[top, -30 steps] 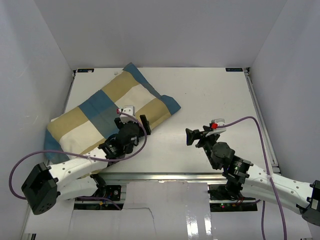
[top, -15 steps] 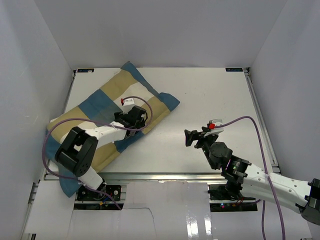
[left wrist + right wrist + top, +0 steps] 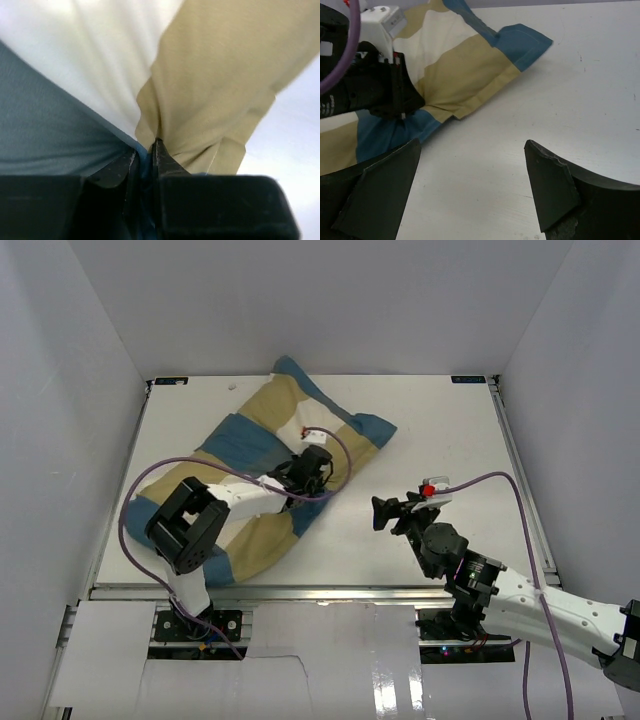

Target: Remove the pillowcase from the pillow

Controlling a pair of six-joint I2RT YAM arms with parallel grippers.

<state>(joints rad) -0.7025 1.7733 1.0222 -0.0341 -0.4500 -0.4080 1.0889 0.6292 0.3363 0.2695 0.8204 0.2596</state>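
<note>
The checked tan, blue and cream pillowcase [image 3: 250, 440] lies bunched on the left half of the table, its blue corner [image 3: 525, 42] pointing right. The pillow is hidden inside it. My left gripper [image 3: 312, 478] sits on the case's near right edge, shut on a fold of its blue and tan fabric [image 3: 215, 75]. In the left wrist view the cloth is pinched between the narrow jaws of this gripper [image 3: 145, 155]. My right gripper [image 3: 385, 512] hovers open over bare table to the right of the case, holding nothing. In its own view, the right gripper [image 3: 472, 165] faces the left gripper [image 3: 412, 109].
White walls close in the white table [image 3: 450, 440] on the left, back and right. A metal rail [image 3: 330, 590] runs along the near edge. The left arm's purple cable [image 3: 150, 475] loops over the pillowcase.
My left arm swung right across the pillowcase and its gripper went from open to shut on the fabric. The case shifted right and back with it. The right arm barely moved.
</note>
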